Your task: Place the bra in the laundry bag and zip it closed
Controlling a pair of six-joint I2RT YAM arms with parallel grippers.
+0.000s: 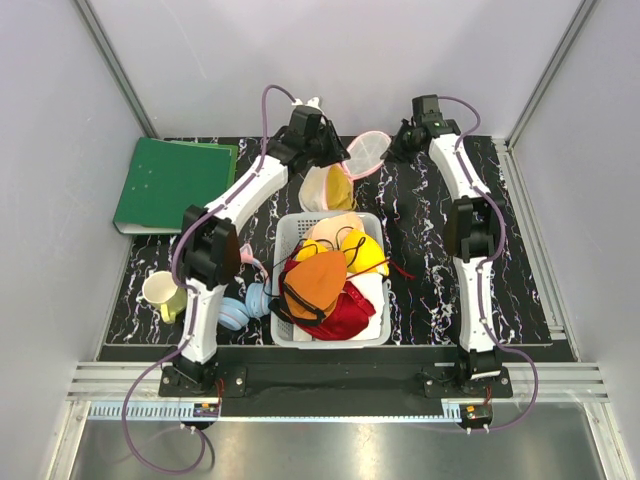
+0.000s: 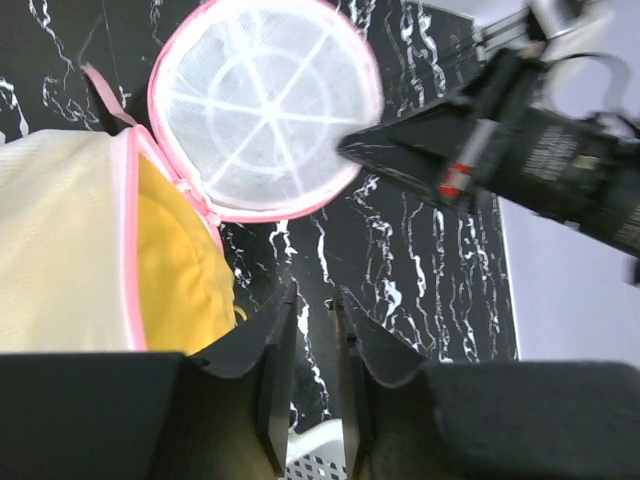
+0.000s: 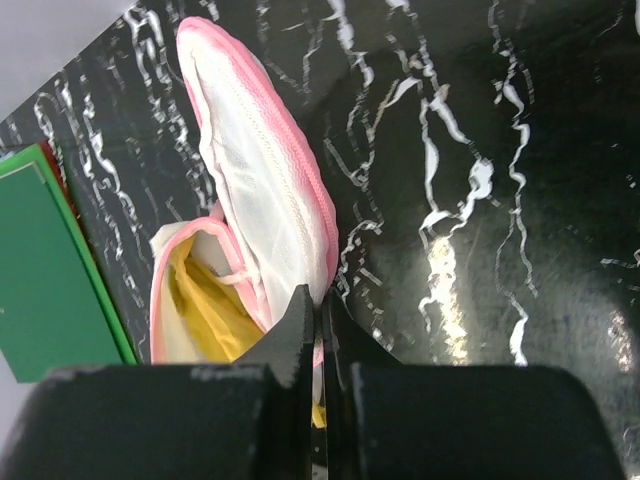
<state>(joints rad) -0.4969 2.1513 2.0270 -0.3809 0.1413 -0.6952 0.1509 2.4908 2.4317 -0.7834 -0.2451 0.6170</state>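
The laundry bag (image 1: 330,185) lies open behind the basket, its round mesh lid (image 1: 367,152) flipped up to the right. The yellow bra (image 1: 341,188) sits inside the bag's lower half. In the left wrist view the lid (image 2: 265,105) stands above the bra (image 2: 180,260), and my left gripper (image 2: 313,300) hovers just right of the bag, jaws a narrow gap apart and empty. My left gripper also shows in the top view (image 1: 322,148). My right gripper (image 3: 318,300) is shut on the pink rim of the lid (image 3: 265,170), with the bra (image 3: 205,310) to its left.
A grey-white basket (image 1: 372,330) with orange, red and yellow garments stands at the centre front. A green folder (image 1: 170,185) lies at the back left. A pale yellow mug (image 1: 160,292) and blue items (image 1: 240,305) sit left of the basket.
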